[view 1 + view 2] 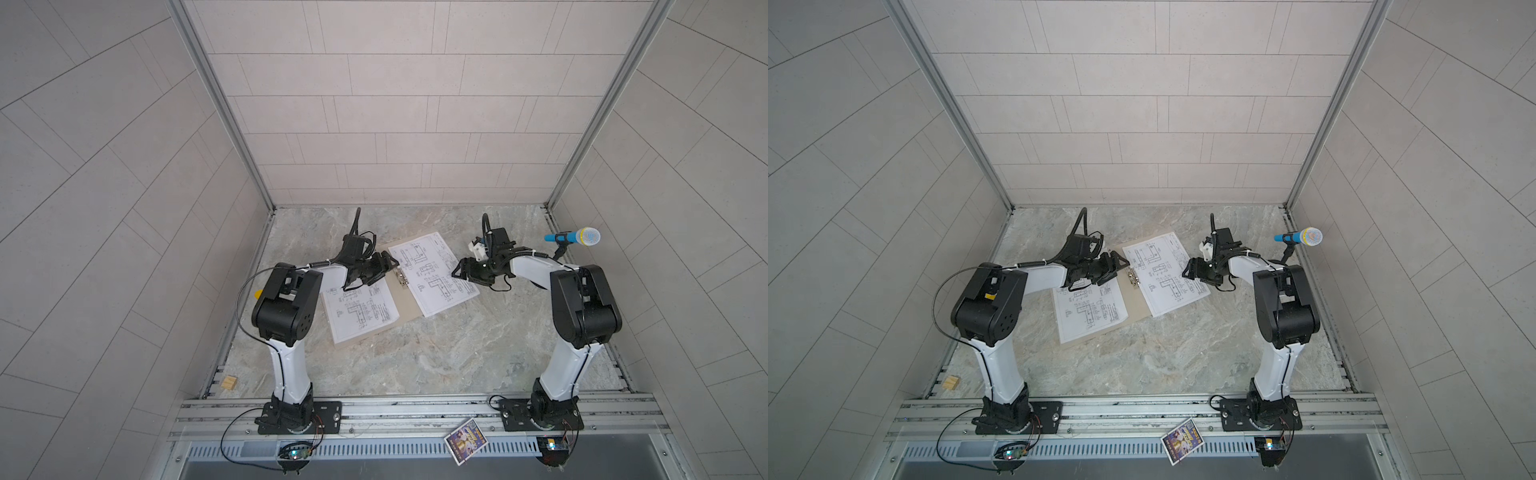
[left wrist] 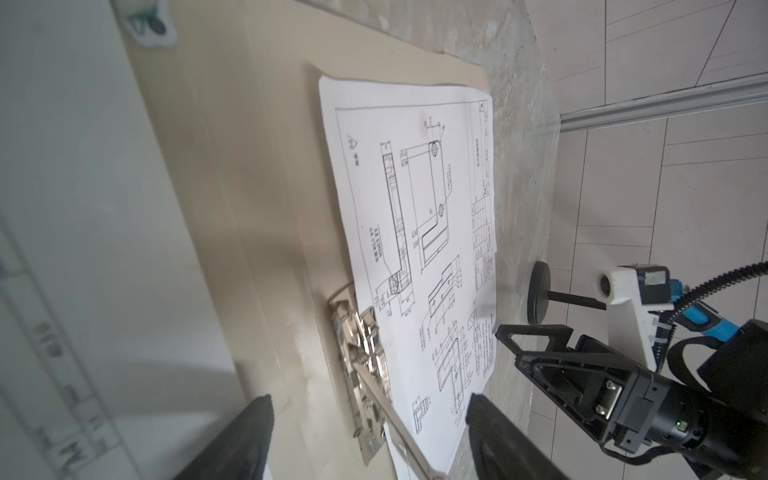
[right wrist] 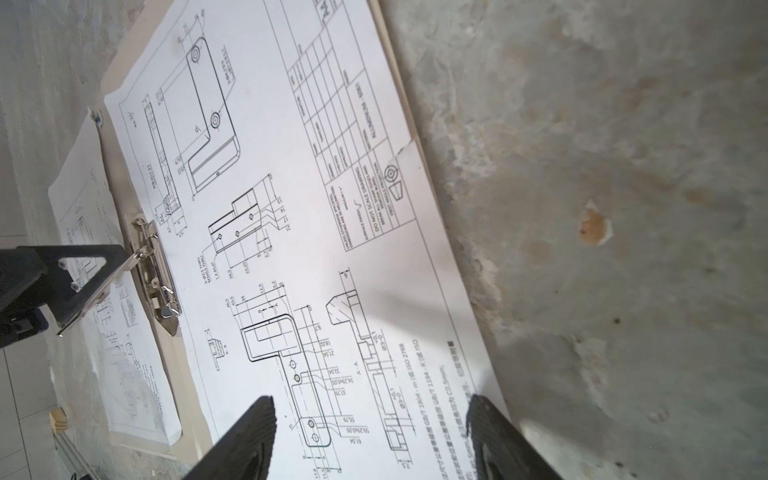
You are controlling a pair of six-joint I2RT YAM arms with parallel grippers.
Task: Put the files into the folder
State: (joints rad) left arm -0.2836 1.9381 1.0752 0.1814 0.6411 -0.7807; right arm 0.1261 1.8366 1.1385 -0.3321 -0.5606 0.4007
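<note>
On the bench (image 1: 415,361), toward the back: folder (image 1: 405,306) lying open and flat. Contents: left sheet (image 1: 359,311) on its left half, right sheet (image 1: 434,274) on its right half, clip (image 1: 402,279) at the spine between them. Left end effector (image 1: 390,262) just over the clip, jaws wide, gripping nothing. The raised clip lever runs between its fingers (image 2: 249,436); contact unclear. Right end effector (image 1: 456,271) at the right sheet's outer edge, jaws wide, empty. Left arm hides the left sheet's far corner. Whether more sheets lie beneath: cannot tell.
</note>
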